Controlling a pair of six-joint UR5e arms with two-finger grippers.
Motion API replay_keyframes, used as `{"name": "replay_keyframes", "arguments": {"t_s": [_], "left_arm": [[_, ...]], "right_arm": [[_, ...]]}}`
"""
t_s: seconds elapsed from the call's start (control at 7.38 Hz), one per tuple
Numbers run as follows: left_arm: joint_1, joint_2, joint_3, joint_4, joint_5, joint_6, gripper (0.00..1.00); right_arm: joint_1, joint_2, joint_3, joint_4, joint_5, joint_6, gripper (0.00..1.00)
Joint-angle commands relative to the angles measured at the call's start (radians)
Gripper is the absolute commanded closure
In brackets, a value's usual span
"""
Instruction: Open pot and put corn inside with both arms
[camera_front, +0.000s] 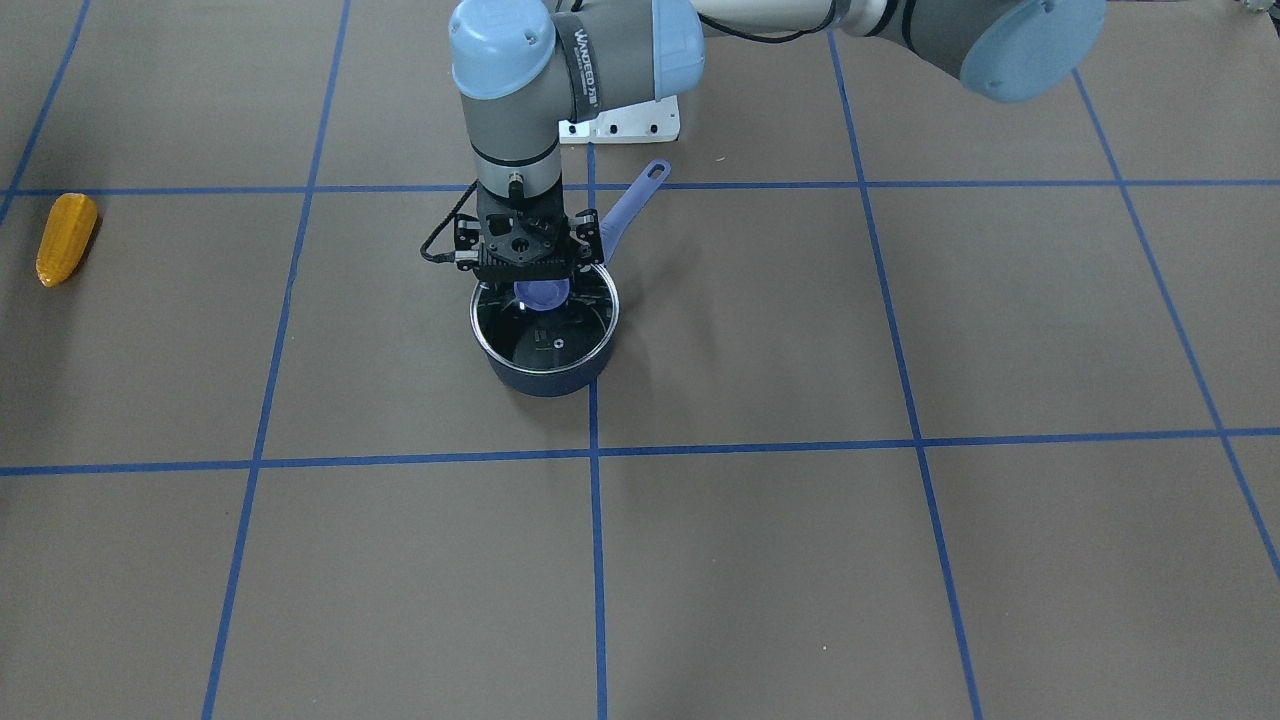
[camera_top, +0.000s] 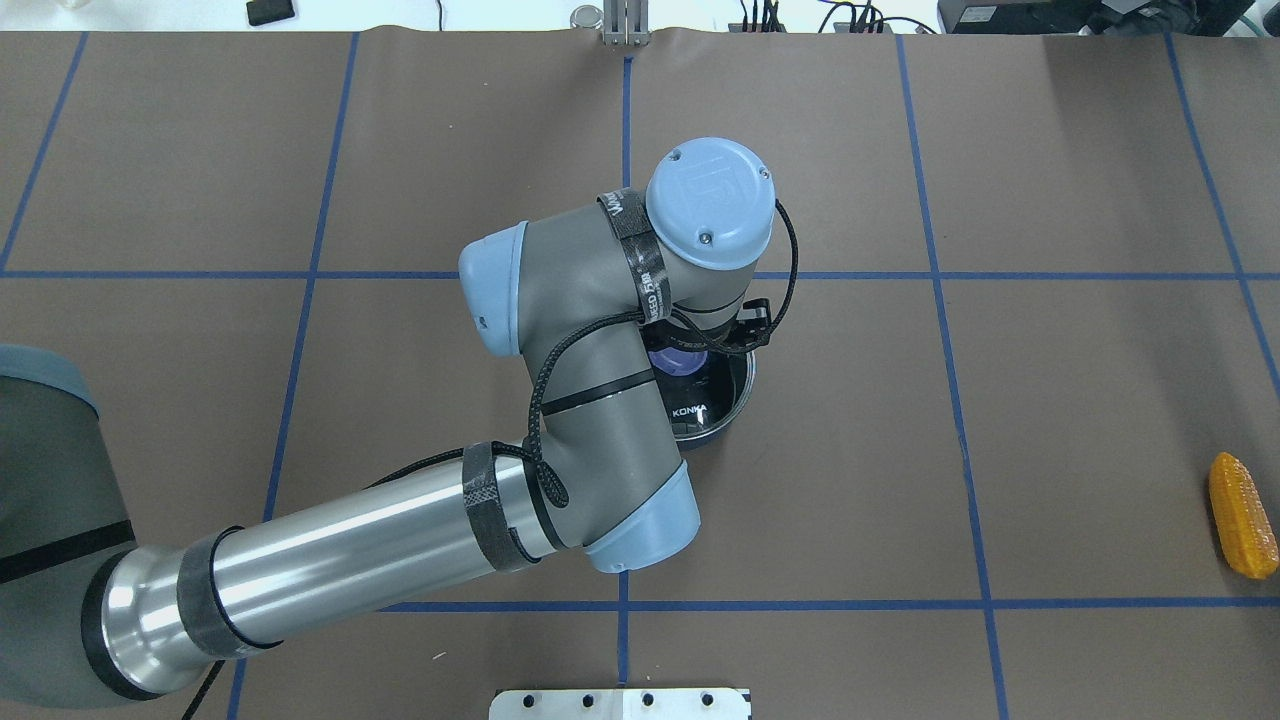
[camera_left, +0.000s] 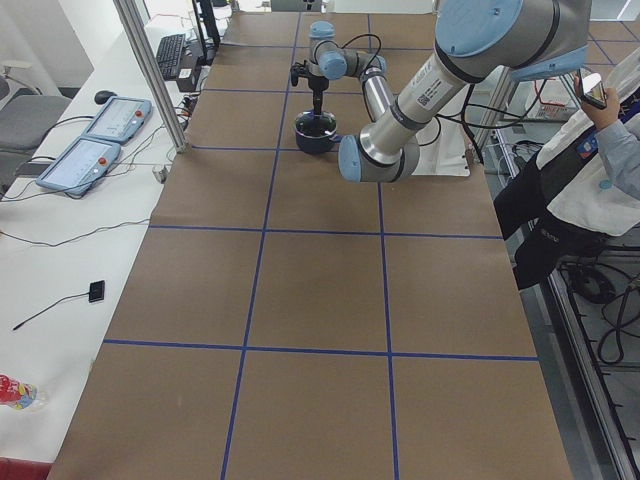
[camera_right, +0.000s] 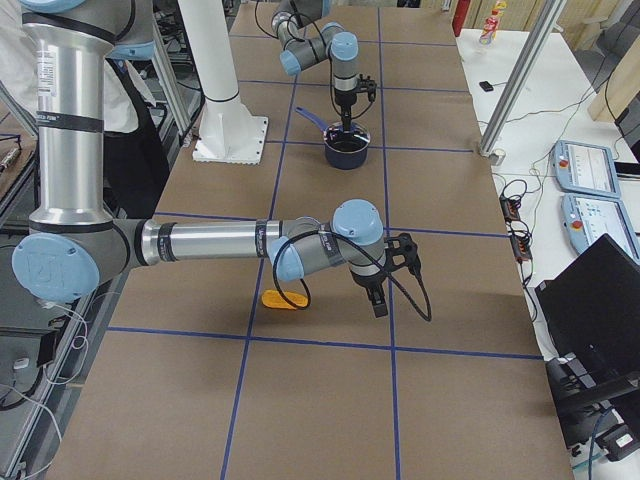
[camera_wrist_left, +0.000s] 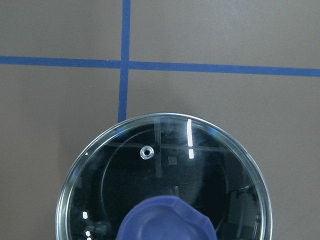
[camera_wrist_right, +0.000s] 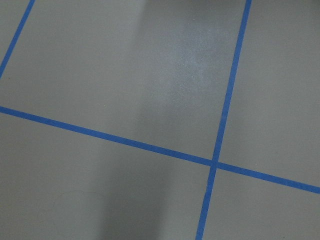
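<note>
Barely begun. Glass lid (camera_front: 548, 335) closed on pot (camera_front: 545, 378), left gripper (camera_front: 535, 275) directly above its blue knob (camera_front: 541, 293); finger spread impossible to tell. Corn (camera_front: 66, 238) well apart from pot, right gripper (camera_right: 378, 300) out there too, fingers unclear. Lid removal and corn loading left.

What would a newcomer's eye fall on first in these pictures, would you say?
Probably the left gripper poised over the blue knob of the glass lid on the pot, mid-table. Then the yellow corn lying alone toward the robot's right end, the right gripper hovering near it.
</note>
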Motion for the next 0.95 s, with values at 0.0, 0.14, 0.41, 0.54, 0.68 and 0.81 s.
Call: {"name": "replay_keyframes", "arguments": {"t_s": [0.0,0.14,0.41,0.54,0.68,0.81], "left_arm": [[0.000,0.004,0.004,-0.005,0.002,0.000,0.03],[0.000,0.007,0.004,-0.005,0.017,0.000,0.13],[0.000,0.007,0.001,-0.005,0.028,0.006,0.58],[0.000,0.007,-0.007,-0.004,0.028,0.008,0.68],[-0.001,0.007,-0.016,-0.002,0.026,0.009,0.74],[-0.003,0.007,-0.048,0.008,0.026,0.011,0.74]], "right_arm": [[-0.003,0.001,0.000,0.000,0.000,0.000,0.00],[-0.004,0.001,0.000,0.000,0.000,0.000,0.00],[-0.004,0.001,0.000,0.000,0.000,0.000,0.00],[-0.004,0.001,0.000,0.000,0.000,0.000,0.00],[-0.004,0.001,0.000,0.000,0.000,0.000,0.00],[-0.004,0.001,0.000,0.000,0.000,0.000,0.00]]}}
